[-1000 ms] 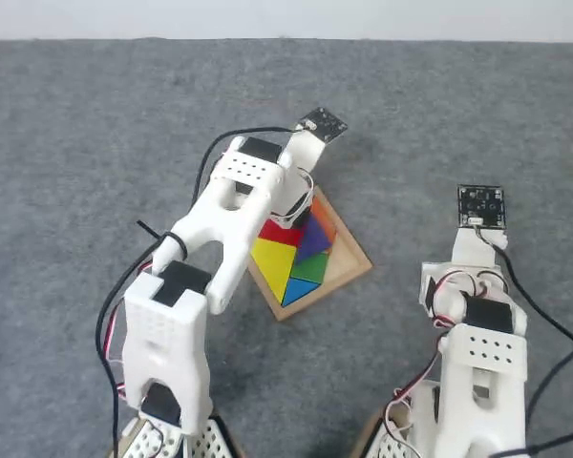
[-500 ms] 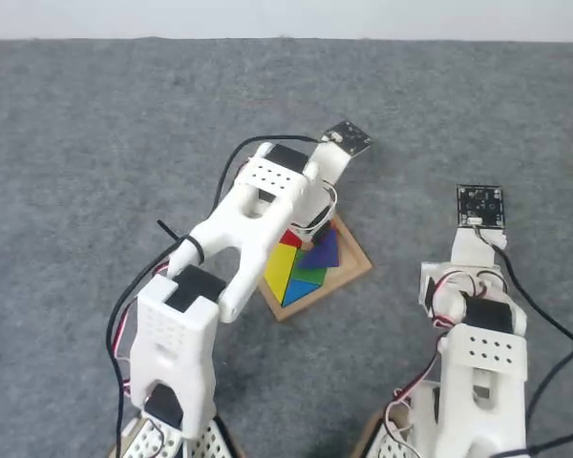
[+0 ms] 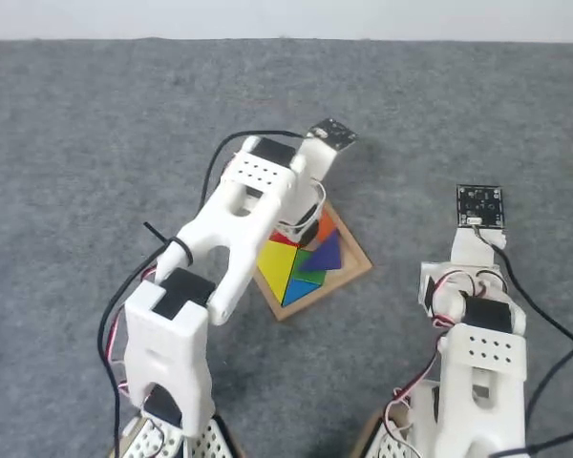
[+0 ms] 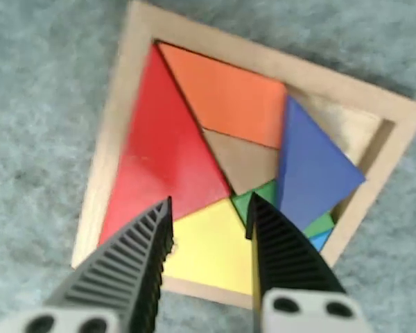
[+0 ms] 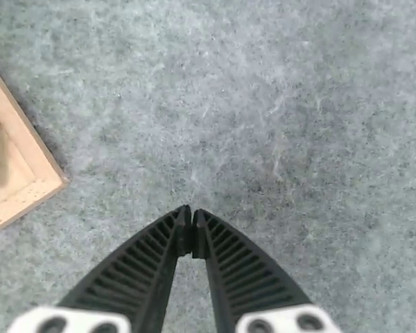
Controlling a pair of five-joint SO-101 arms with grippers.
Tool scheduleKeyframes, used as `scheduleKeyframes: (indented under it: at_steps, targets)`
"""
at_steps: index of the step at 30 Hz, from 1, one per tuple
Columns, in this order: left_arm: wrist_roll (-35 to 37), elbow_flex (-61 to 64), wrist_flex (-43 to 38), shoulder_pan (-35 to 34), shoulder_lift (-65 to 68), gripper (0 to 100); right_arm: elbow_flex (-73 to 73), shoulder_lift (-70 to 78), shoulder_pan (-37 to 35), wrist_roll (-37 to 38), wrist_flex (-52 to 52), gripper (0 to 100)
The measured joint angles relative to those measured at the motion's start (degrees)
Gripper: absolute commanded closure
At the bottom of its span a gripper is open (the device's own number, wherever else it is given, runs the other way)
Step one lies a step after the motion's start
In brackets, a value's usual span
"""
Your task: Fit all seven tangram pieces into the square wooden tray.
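The square wooden tray [image 4: 118,111] holds a red triangle [image 4: 163,159], an orange piece [image 4: 229,97], a yellow piece [image 4: 211,250], a green piece [image 4: 263,198] and a blue triangle [image 4: 308,166] that lies tilted over the green one with a lighter blue piece [image 4: 322,240] beneath. A wood-coloured piece lies in the middle, and bare wood shows at one corner. My left gripper [image 4: 208,215] hangs open just above the tray, nothing between its fingers; in the high view the left arm covers the tray's [image 3: 353,272] far half. My right gripper [image 5: 192,232] is shut over bare carpet, beside a tray corner [image 5: 28,180].
Grey carpet [image 3: 95,124] covers the table all around. The right arm [image 3: 477,315] stands to the right of the tray with open carpet between them.
The left arm swung right over the tray, then came back left a little, uncovering more of the yellow and orange pieces. The right arm kept still.
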Motion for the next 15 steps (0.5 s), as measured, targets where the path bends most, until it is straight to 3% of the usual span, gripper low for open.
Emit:
scheduleKeyframes:
  at_steps: [10, 15]
  targets:
    - [1.93, 3.6, 0.09, 7.56, 0.0, 83, 0.0, 0.0, 0.0, 0.0, 0.0, 99.0]
    - [1.93, 3.6, -1.14, 7.82, 0.0, 83, 0.0, 0.0, 0.0, 0.0, 0.0, 99.0]
